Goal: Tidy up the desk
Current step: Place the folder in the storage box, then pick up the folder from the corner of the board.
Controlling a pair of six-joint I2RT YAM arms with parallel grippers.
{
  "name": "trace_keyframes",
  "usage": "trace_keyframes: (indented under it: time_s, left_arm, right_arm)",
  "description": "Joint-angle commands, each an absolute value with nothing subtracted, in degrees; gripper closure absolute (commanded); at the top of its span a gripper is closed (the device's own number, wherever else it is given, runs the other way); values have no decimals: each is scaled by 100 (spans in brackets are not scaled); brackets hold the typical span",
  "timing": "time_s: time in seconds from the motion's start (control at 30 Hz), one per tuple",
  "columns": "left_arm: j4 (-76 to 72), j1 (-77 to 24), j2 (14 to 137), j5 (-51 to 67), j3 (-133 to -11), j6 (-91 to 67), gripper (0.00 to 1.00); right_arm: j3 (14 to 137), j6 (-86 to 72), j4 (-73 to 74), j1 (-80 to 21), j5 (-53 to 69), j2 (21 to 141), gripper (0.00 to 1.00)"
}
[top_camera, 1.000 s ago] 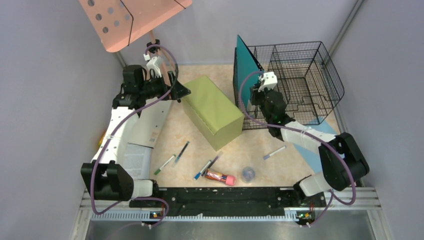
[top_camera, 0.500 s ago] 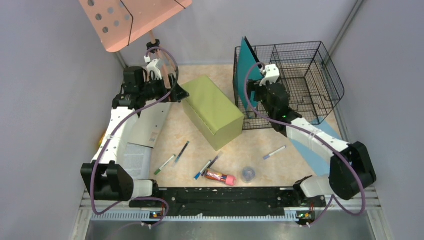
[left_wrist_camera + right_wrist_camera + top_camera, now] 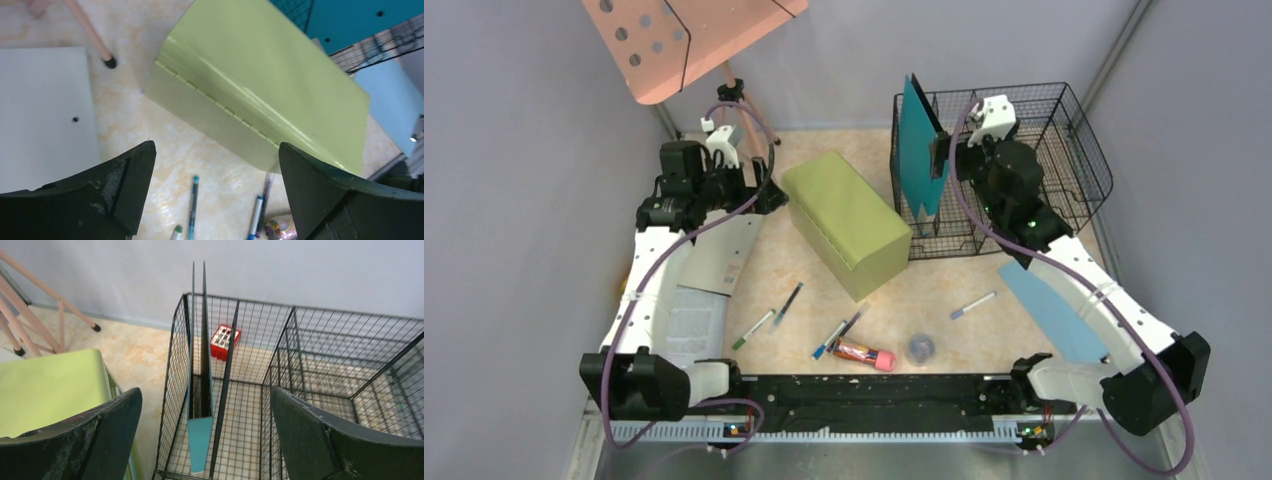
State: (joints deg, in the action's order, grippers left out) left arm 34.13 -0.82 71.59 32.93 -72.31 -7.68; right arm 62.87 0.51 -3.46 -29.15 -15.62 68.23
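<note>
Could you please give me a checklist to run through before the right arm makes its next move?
1. right end effector open, clear of the teal folder: ok.
2. teal folder upright in the narrow left slot of the wire basket: ok.
3. left end effector open and empty above the desk: ok.
4. pens put away: not ok, several lie loose near the green box.
5. light blue sheet filed: not ok, flat on the desk.
6. teal folder seated on the basket floor: cannot tell.

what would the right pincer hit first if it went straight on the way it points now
Likely the teal folder standing upright in the wire basket, dead ahead of the right pincer, though depth is unclear.
</note>
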Motion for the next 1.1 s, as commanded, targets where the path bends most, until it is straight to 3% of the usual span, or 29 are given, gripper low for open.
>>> trace_keyframes:
  time_s: [0.0,0.17,0.37,0.63,1.07]
  left_arm:
    - [4033,-35,6699,2217,-7510,-224,1]
    - [4630,319,6367,1156,-7409,406,1]
    - [4830,1298,6105,1014,-7042,808,1]
    - [4938,2065,6373,1162,-6260,1705,3]
    - [4330,2063,5469,1098,-4431,5743,6]
  right_arm:
    - [7309,417,507,-2975,-1427,6527,1]
    - [8312,427,1180,-2983,-249,6671,2]
    - [9057,418,1549,-3321,1049,7252,2]
    - [9237,659,1696,-4341,1380,7960,2]
    - [8977,612,1777,-4480,1630,8433,3]
